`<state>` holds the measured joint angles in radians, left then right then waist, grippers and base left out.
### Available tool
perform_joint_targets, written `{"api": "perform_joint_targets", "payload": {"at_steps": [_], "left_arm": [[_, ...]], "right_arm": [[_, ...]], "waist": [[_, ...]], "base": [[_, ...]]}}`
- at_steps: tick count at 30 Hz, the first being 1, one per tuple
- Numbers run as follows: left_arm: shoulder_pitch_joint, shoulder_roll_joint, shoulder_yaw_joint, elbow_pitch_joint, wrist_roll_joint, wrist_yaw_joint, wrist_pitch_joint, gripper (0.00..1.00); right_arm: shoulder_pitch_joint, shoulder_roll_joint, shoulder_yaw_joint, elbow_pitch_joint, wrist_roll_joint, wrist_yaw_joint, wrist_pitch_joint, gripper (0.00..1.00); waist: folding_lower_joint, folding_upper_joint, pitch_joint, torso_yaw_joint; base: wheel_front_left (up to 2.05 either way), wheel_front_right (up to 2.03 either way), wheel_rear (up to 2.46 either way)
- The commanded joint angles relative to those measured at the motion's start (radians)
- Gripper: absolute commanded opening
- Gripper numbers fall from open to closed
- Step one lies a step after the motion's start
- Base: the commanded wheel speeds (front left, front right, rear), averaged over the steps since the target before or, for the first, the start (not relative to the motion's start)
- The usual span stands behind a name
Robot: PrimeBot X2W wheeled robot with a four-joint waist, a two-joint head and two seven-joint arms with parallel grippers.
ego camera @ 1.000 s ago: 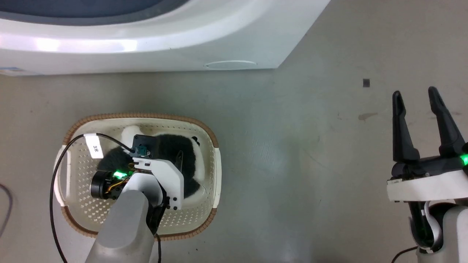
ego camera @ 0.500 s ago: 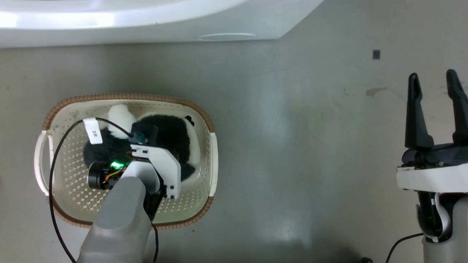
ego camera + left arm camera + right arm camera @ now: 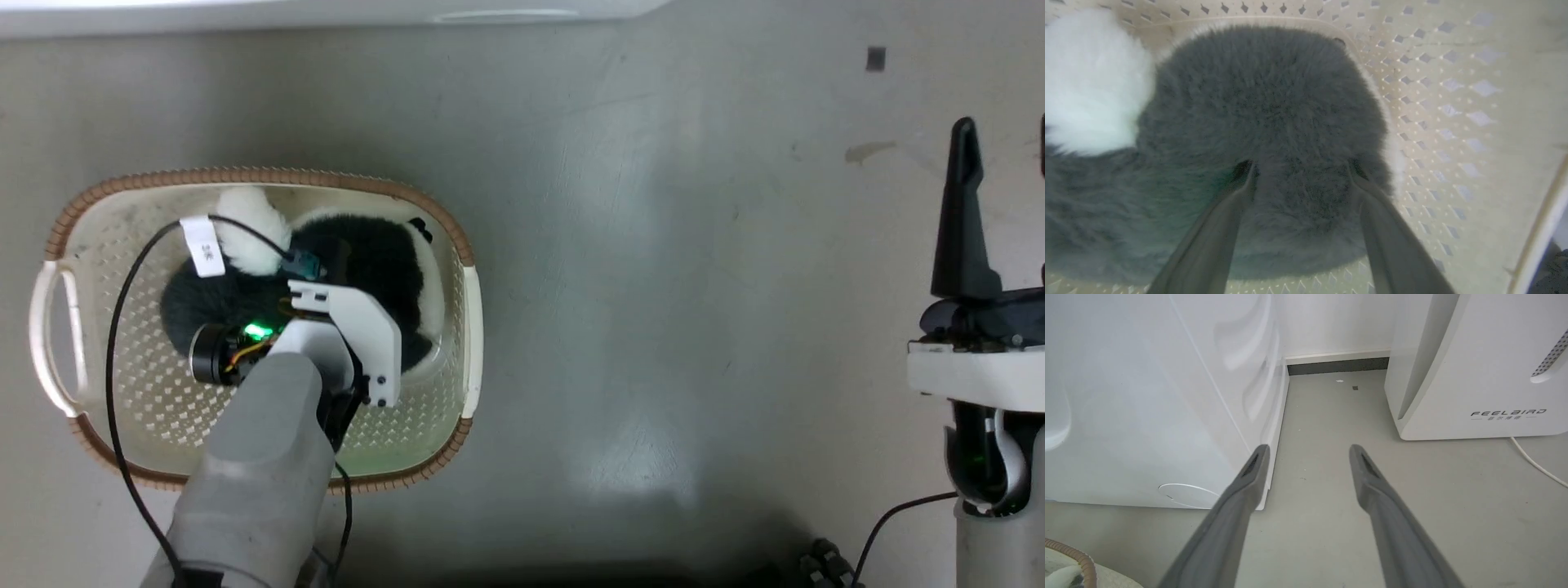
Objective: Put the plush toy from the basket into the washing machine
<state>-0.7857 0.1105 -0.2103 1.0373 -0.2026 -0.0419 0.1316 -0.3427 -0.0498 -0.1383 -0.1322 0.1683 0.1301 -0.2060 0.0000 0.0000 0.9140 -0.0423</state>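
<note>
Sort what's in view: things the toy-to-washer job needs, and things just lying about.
Job in hand:
plush toy
basket holding it
washing machine
left gripper, open astride the toy

Lying about:
FEELBIRD appliance
white cord beside it
dark square mark on the floor
right gripper, open, idle

We count one basket (image 3: 253, 175) with two side handles (image 3: 51, 327), and one plush toy (image 3: 1265, 102) inside it. We count two claws, the left claw (image 3: 1300, 166) and the right claw (image 3: 1308, 451), each with two dark fingers (image 3: 1229, 522). We see two white appliances: one washing machine (image 3: 1147, 396) and one FEELBIRD unit (image 3: 1474, 375). We also count one white label (image 3: 204, 245) and one dark square mark (image 3: 875, 59) on the floor (image 3: 653, 286).
</note>
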Motion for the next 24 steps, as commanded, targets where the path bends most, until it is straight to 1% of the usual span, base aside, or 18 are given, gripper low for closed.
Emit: {"api": "perform_joint_targets", "payload": {"at_steps": [1,16,18,19,20,24], "left_arm": [[-0.021,0.011,-0.007,0.037,-0.009,-0.003,0.007,1.0],[-0.128,0.008,-0.057,0.191,-0.055,-0.009,0.016,1.0],[-0.136,0.007,-0.064,0.212,-0.063,-0.014,0.031,0.99],[-0.141,0.007,-0.067,0.222,-0.068,-0.017,0.04,0.45],[-0.147,0.008,-0.069,0.232,-0.074,-0.02,0.047,0.0],[-0.157,0.012,-0.084,0.253,-0.081,-0.037,0.066,0.0]], "right_arm": [[-0.026,0.0,-0.007,-0.008,0.013,0.0,-0.012,1.0],[-0.076,0.0,-0.029,-0.026,0.032,0.001,-0.043,1.0],[-0.083,0.0,-0.03,-0.026,0.035,0.001,-0.047,1.0],[-0.087,0.0,-0.03,-0.027,0.037,0.001,-0.049,1.0],[-0.09,0.0,-0.031,-0.028,0.039,0.001,-0.051,1.0],[-0.096,0.0,-0.03,-0.028,0.042,0.001,-0.056,1.0]], "waist": [[0.0,0.0,0.019,-0.002],[0.0,0.0,0.118,-0.001],[0.0,0.0,0.126,-0.002],[0.0,0.0,0.131,-0.003],[0.0,0.0,0.137,-0.003],[0.0,0.0,0.143,-0.006]], "base": [[0.0,0.0,0.0],[0.0,0.0,0.0],[0.0,0.0,0.0],[0.0,0.0,0.0],[0.0,0.0,0.0],[0.0,0.0,0.0]]}}
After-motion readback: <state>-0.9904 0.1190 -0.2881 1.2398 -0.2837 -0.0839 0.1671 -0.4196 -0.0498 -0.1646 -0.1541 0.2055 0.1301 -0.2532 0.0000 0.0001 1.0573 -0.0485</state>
